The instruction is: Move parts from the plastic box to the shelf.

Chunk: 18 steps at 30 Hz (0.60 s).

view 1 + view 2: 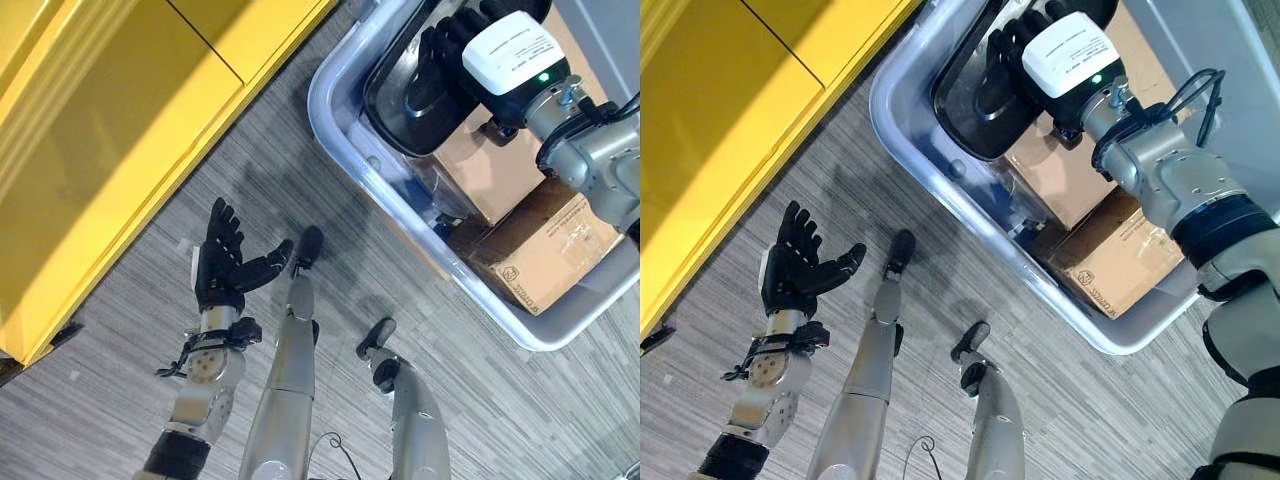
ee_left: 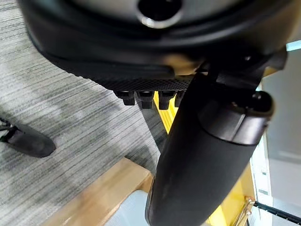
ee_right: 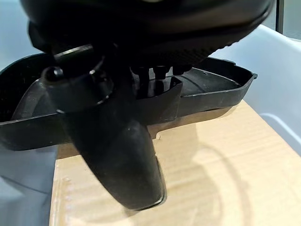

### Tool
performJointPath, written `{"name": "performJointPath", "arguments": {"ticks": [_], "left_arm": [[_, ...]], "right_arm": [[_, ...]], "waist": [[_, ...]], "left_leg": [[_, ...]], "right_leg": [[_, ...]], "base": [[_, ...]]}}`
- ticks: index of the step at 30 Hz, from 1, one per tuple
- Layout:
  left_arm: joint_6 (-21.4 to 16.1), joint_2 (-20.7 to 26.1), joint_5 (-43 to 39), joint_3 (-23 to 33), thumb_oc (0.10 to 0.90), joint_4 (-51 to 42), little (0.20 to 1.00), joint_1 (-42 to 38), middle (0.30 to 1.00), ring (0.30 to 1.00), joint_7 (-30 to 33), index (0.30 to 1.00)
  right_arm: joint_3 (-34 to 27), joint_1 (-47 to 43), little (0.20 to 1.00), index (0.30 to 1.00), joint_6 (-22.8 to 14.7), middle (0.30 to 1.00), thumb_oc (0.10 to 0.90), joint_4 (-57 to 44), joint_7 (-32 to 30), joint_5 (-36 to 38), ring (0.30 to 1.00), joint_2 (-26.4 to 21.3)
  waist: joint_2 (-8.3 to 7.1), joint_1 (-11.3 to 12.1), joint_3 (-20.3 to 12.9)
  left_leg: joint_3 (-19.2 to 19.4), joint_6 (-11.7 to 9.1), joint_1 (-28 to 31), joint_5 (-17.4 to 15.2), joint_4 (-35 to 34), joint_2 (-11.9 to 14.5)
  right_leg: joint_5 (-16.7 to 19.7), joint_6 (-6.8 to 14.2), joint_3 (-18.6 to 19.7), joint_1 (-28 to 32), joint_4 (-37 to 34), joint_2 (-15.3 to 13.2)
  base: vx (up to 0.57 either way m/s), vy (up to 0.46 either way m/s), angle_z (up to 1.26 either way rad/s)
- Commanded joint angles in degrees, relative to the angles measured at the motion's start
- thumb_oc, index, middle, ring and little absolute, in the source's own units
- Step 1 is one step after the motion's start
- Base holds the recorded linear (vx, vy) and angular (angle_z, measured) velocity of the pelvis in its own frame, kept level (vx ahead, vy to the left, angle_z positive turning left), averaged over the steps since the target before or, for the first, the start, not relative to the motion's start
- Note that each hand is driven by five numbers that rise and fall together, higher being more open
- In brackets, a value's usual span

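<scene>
The part (image 1: 975, 95) is a black, glossy moulded plastic tray with a raised rim, lying tilted in the far left end of the pale box (image 1: 902, 130) on a wooden stand, partly over a brown carton (image 1: 1065, 170); a second carton (image 1: 1120, 255) lies nearer. The right hand (image 1: 1015, 50) reaches into the part, fingers over its rim; they are open and do not grip it. The left hand (image 1: 222, 262) hovers over the floor (image 1: 120, 340), left of the box, fingers spread. The yellow shelf (image 1: 110, 140) stands far left.
</scene>
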Motion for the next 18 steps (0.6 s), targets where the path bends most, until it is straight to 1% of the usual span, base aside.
{"name": "performJointPath", "arguments": {"ticks": [1, 5, 10, 12, 13, 15, 18], "left_arm": [[-5.60, 0.56, -0.52, 0.99, 0.900, -5.78, 1.000, -2.80, 1.000, 1.000, -0.36, 1.000], [-5.45, 0.38, -1.08, 0.69, 0.900, -5.42, 1.000, -3.38, 1.000, 1.000, -0.52, 1.000], [-5.02, 0.35, -1.32, 0.00, 0.900, -4.69, 1.000, -3.68, 1.000, 1.000, -1.02, 1.000], [-4.73, 0.34, -1.47, -0.30, 0.900, -4.32, 1.000, -3.91, 1.000, 1.000, -1.38, 1.000], [-4.61, 0.45, -1.38, -0.36, 0.900, -4.08, 1.000, -4.29, 1.000, 1.000, -1.68, 1.000], [-4.55, 0.59, -1.54, -0.54, 0.900, -4.00, 1.000, -4.25, 1.000, 1.000, -2.02, 1.000], [-3.86, 0.54, -1.64, -0.84, 0.900, -2.68, 1.000, -4.14, 1.000, 1.000, -2.88, 1.000]], "right_arm": [[5.17, -4.16, 0.300, 0.300, 2.94, 0.300, 0.400, 8.68, -1.76, -1.25, 0.300, 5.49], [4.56, -2.95, 0.300, 0.300, 2.63, 0.300, 0.400, 7.21, -1.60, -1.63, 0.300, 6.02], [2.39, -0.26, 0.300, 0.300, 2.10, 0.300, 0.400, 2.55, -1.64, -1.68, 0.300, 4.76], [1.19, 1.00, 0.300, 0.300, 1.73, 0.300, 0.400, 0.10, -1.32, -1.52, 0.300, 3.77], [0.44, 1.28, 0.300, 0.300, 1.53, 0.300, 0.400, -0.56, -1.46, -1.36, 0.300, 3.26], [0.10, 2.05, 0.300, 0.300, 1.41, 0.300, 0.400, -0.79, -1.19, -1.34, 0.300, 2.80], [-1.43, 5.44, 0.300, 0.300, 0.58, 0.300, 0.400, -4.19, -0.25, -1.85, 0.300, 0.48]], "waist": [[2.28, 3.99, 2.78], [2.39, 3.98, 2.78], [2.29, 3.90, 2.78], [2.24, 3.78, 2.78], [2.43, 3.89, 2.78], [2.42, 4.07, 2.78], [2.15, 3.98, 2.78]], "left_leg": [[1.48, 0.80, -1.79, -7.25, 5.08, 0.47], [1.69, 0.84, -0.47, -7.17, 4.62, 0.73], [2.11, 0.73, 2.76, -7.08, 4.06, 0.86], [2.32, 0.70, 4.54, -6.70, 3.34, 1.08], [2.75, 1.11, 4.59, -5.24, 3.04, 1.19], [2.74, 1.06, 5.64, -5.06, 2.56, 1.29], [3.80, 1.02, 10.97, -4.51, 0.80, 1.92]], "right_leg": [[10.04, 0.87, 1.99, 12.73, -14.67, 2.41], [9.81, 0.79, 2.12, 14.47, -16.07, 2.60], [9.85, 0.78, 2.09, 18.44, -18.42, 2.73], [10.29, 0.83, 2.14, 20.17, -19.73, 2.80], [11.41, 0.80, 1.55, 20.44, -20.65, 2.94], [11.69, 0.85, 1.51, 21.45, -21.47, 3.07], [13.48, 1.23, 2.32, 25.90, -23.71, 3.10]], "base": [[0.01, 0.003, 0.05], [0.00, 0.002, 0.02], [0.00, 0.000, 0.01], [-0.05, 0.028, 0.07], [-0.08, 0.062, 0.09], [-0.06, 0.044, 0.07], [-0.06, 0.055, 0.02]]}}
